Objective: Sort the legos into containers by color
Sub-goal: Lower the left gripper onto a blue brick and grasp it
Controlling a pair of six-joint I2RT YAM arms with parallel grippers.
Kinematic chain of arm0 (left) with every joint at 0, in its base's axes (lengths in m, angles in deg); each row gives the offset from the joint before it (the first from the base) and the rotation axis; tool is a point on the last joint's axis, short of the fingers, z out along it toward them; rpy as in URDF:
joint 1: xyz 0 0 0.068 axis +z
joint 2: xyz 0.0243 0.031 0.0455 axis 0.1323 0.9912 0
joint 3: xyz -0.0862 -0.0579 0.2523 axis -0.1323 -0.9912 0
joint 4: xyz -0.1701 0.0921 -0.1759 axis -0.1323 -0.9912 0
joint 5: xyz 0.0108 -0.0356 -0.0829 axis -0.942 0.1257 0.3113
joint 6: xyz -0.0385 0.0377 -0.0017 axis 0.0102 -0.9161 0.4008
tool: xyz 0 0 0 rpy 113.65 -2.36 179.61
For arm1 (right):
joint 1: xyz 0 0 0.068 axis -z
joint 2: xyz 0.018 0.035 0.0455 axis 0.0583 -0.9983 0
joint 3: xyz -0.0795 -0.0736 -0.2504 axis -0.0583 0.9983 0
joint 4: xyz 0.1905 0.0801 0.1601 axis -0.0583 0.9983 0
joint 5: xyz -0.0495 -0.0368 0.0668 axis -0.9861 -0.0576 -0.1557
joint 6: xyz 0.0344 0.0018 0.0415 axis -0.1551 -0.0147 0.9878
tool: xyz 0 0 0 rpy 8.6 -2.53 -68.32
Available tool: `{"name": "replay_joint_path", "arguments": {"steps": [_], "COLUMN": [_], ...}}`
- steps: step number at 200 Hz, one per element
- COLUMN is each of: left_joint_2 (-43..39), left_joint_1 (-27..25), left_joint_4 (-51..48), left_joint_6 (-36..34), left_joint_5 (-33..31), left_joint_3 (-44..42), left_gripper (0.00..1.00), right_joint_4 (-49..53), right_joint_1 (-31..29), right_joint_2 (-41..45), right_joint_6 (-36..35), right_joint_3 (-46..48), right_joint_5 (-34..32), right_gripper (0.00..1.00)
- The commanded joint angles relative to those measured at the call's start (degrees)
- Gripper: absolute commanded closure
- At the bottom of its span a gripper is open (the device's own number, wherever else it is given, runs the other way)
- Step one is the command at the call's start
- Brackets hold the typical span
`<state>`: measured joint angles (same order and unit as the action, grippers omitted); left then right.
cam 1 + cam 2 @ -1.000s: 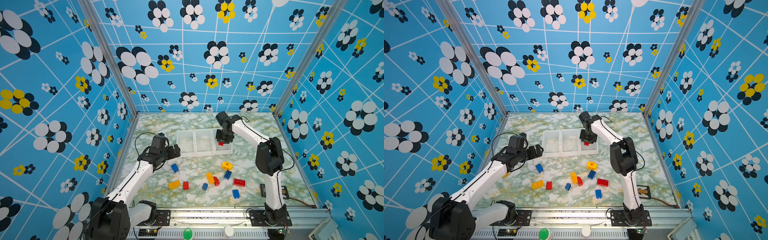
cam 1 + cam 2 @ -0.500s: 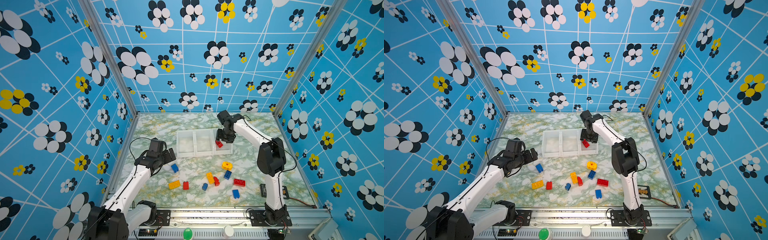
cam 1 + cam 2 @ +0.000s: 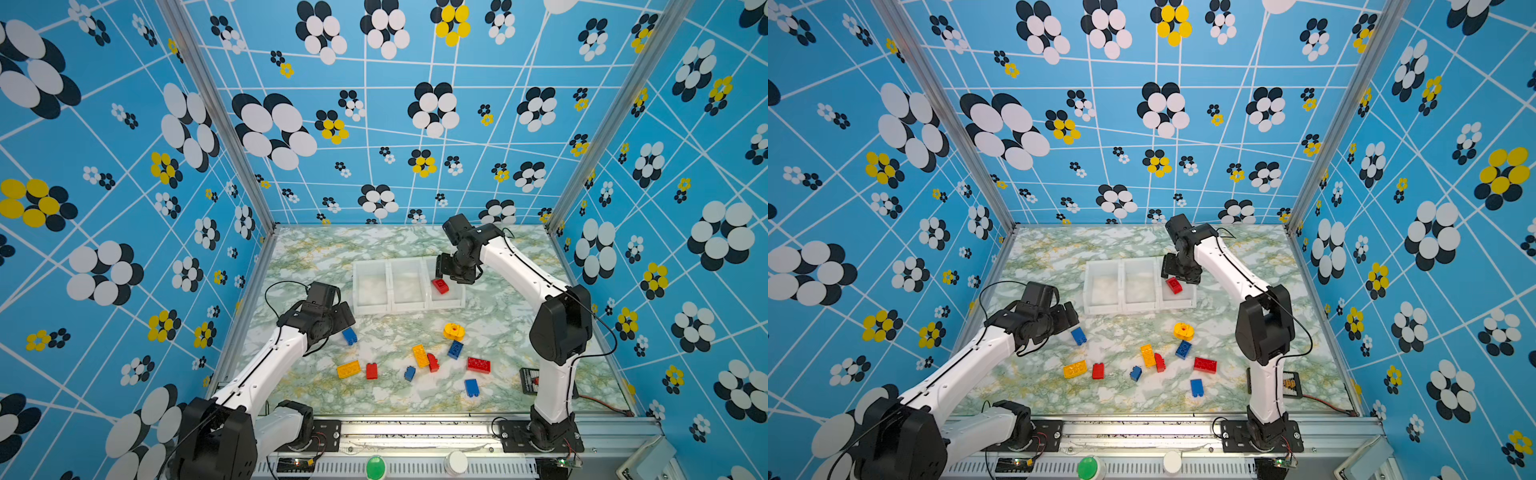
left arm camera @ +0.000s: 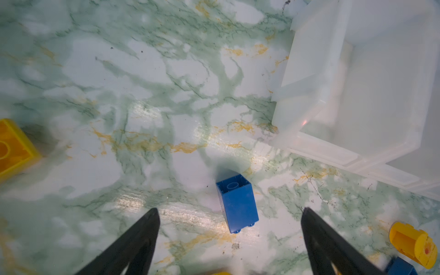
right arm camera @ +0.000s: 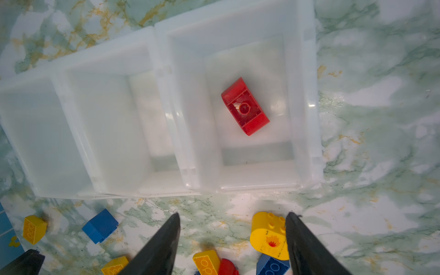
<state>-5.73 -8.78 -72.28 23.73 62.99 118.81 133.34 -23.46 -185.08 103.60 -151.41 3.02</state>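
The left gripper [image 4: 230,209] has its fingers wide apart and holds nothing. A blue brick [image 4: 237,202] lies on its side on the desk [image 4: 119,95] between the two tips and touches neither. It is just in front of the left end of the bins [image 3: 409,308].

The right gripper [image 5: 233,213] has its fingers apart too, with nothing in them. It hangs over the right end bin. A red brick [image 5: 245,106] lies upside down in that bin.

The three white bins stand in a row, back from the middle of the desk. More legos [image 3: 420,355] lie loose nearer the front edge, one of them round and yellow [image 3: 453,331].
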Motion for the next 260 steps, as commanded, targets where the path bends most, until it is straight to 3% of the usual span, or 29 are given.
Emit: {"name": "replay_joint_path", "arguments": {"steps": [1, 91, 168, 260], "left_joint_2": [2.53, 12.27, 21.18, 19.94], "left_joint_1": [-2.03, -5.45, -7.46, -8.39], "left_joint_4": [-2.93, -6.06, -4.24, -7.01], "left_joint_6": [4.51, 8.69, 10.83, 10.6], "left_joint_5": [-1.44, -2.77, -3.26, -4.16], "left_joint_3": [2.02, 6.03, 8.02, 9.19], "left_gripper": [0.1, 0.27, 0.35, 0.85], "right_joint_4": [2.98, 3.04, 2.56, 1.45], "right_joint_1": [0.44, 1.77, 2.46, 3.95], "right_joint_2": [2.18, 4.39, 5.95, 6.95], "right_joint_6": [-1.02, -1.49, -1.75, -1.97], "right_joint_3": [1.02, 3.91, 6.21, 8.15], "right_joint_5": [1.71, 3.5, 4.21, 4.88], "right_gripper": [0.27, 0.25, 0.24, 0.24]}}
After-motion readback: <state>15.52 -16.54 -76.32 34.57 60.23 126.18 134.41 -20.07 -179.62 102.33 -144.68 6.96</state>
